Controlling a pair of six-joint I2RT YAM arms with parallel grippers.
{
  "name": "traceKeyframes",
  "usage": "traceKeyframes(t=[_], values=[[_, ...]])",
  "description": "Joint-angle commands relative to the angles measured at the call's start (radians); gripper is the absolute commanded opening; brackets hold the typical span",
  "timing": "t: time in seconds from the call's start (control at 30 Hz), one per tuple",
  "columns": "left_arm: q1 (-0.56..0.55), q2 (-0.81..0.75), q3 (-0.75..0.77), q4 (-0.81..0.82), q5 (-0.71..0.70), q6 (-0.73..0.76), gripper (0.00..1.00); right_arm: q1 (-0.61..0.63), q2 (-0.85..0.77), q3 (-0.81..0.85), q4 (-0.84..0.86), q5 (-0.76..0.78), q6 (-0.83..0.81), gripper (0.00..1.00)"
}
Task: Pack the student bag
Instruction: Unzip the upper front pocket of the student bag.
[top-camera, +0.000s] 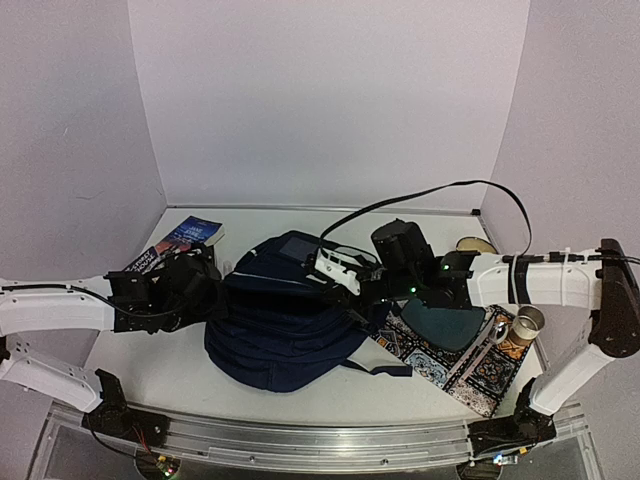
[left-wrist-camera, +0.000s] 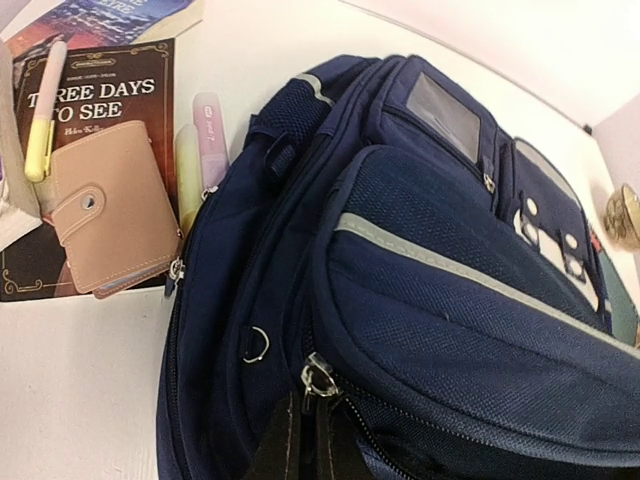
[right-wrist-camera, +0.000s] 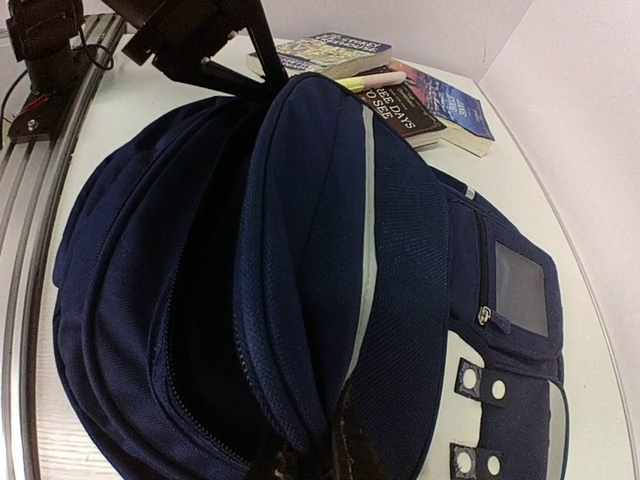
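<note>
1. The student bag (top-camera: 275, 325) lies mid-table between my arms.
2. My left claw (left-wrist-camera: 303, 445) pinches its zipper edge, and my right claw (right-wrist-camera: 312, 455) pinches the front flap.
3. Its open compartment (right-wrist-camera: 200, 330) looks dark; I cannot tell what is inside.

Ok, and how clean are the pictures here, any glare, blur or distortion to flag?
Top external: wide-angle bend in the near rail; the student bag reads as a dark mass with little detail. Left wrist: sharp, the book title legible, the table near blown-out white. Right wrist: bowed edges, the bag's opening is black inside.
</note>
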Motion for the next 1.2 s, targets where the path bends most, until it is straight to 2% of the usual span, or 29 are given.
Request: traceKeyframes(t=[0.0,0.1,0.2,0.47,0.87,1.03,1.17], values=[[0.051,-0.007,0.017,-0.021,0.024,0.13,0.0,-0.024,-0.028,0.056,0.056,-0.006,0.055,0.1],[0.051,-0.018,0.024,0.014,0.119,0.15,0.0,-0.024,0.01,0.09,0.057,0.011,0.108,0.28],[0.05,-0.036,0.033,0.036,0.189,0.151,0.0,-0.021,0.045,0.124,0.059,0.014,0.141,0.39],[0.05,-0.066,0.08,0.053,0.312,0.148,0.0,0.03,0.148,0.234,0.034,0.047,0.168,0.55],[0.044,-0.039,0.133,0.064,0.408,0.16,0.0,0.099,0.299,0.428,-0.061,0.094,0.168,0.55],[0.043,-0.019,0.144,0.068,0.418,0.158,0.0,0.121,0.317,0.452,-0.091,0.067,0.19,0.58],[0.042,-0.015,0.155,0.072,0.426,0.162,0.0,0.127,0.339,0.442,-0.098,0.107,0.215,0.59]])
